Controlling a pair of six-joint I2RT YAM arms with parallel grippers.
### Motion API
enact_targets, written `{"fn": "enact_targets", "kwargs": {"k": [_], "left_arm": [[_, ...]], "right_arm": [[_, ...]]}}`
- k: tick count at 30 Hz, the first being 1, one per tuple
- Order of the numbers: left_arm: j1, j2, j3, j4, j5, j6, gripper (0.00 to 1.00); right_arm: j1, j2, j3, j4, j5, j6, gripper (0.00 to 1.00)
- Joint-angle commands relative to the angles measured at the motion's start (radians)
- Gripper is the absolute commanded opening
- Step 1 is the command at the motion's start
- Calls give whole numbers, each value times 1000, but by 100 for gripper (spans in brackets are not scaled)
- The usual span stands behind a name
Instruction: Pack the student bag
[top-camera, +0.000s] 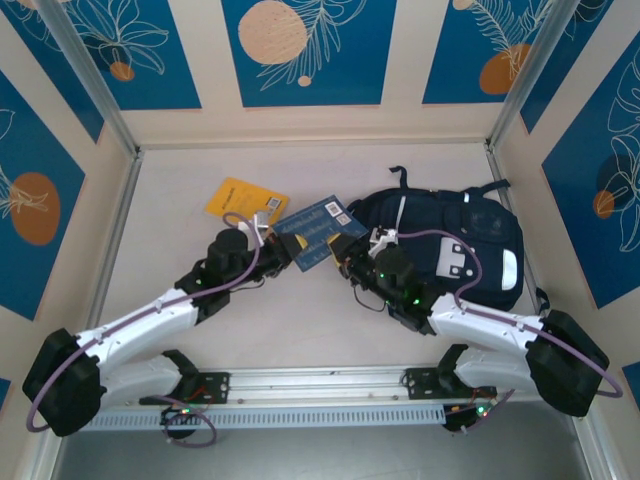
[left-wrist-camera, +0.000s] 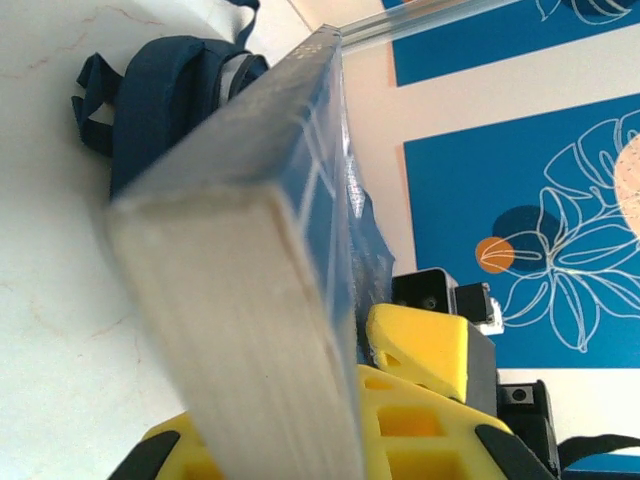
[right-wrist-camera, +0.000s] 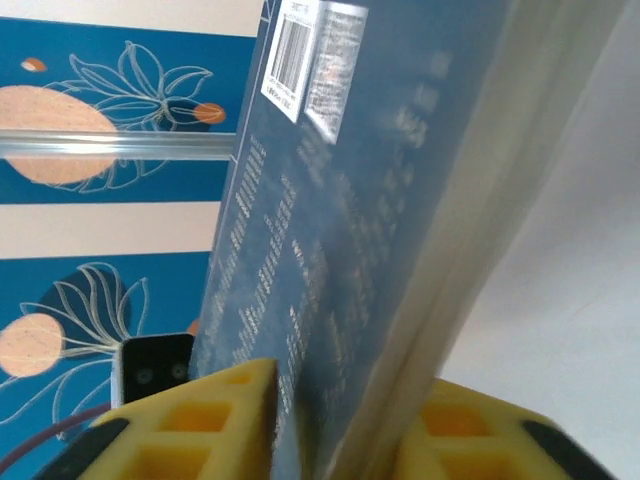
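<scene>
Blue book held up between both grippers, just beside the student bag.

The student bag (top-camera: 455, 240) lies flat on the white table (top-camera: 300, 320) at 3 o'clock from its middle. At the bag's 9 o'clock edge, the blue book (top-camera: 312, 230) is held off the table between the two arms. The left gripper (top-camera: 265, 235) is clamped on the book's 9 o'clock end, its yellow fingers (left-wrist-camera: 420, 345) pressed to the cover. The right gripper (top-camera: 355, 248) straddles the 3 o'clock end; whether its yellow pads (right-wrist-camera: 200, 420) grip or only flank the book cannot be told. A yellow book (top-camera: 245, 200) lies at 10 o'clock from the blue one.
</scene>
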Motion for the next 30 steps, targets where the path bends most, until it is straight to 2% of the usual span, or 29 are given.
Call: {"fn": "enact_targets", "kwargs": {"k": [1, 5, 8, 13, 16, 21, 26, 30], "left_arm": [[13, -51, 84, -142, -38, 109, 0], [44, -104, 194, -423, -72, 253, 0], [86, -103, 284, -639, -79, 347, 0], [206, -70, 377, -785, 101, 469, 0], [221, -41, 446, -867, 111, 567, 0], [225, -23, 482, -916, 64, 678, 0], [228, -36, 462, -901, 34, 713, 0], [229, -35, 437, -882, 34, 715, 0]], "right_arm": [[1, -75, 67, -227, 70, -82, 47], [-48, -148, 168, -612, 111, -209, 57], [-147, -142, 272, -840, 68, -330, 60], [-285, 31, 529, -1198, 39, -577, 61], [-357, 204, 708, -1417, 82, -621, 64], [-418, 437, 920, -1559, 137, -681, 71], [-460, 627, 1069, -1627, 131, -706, 87], [-458, 750, 1160, -1648, 114, -756, 88]]}}
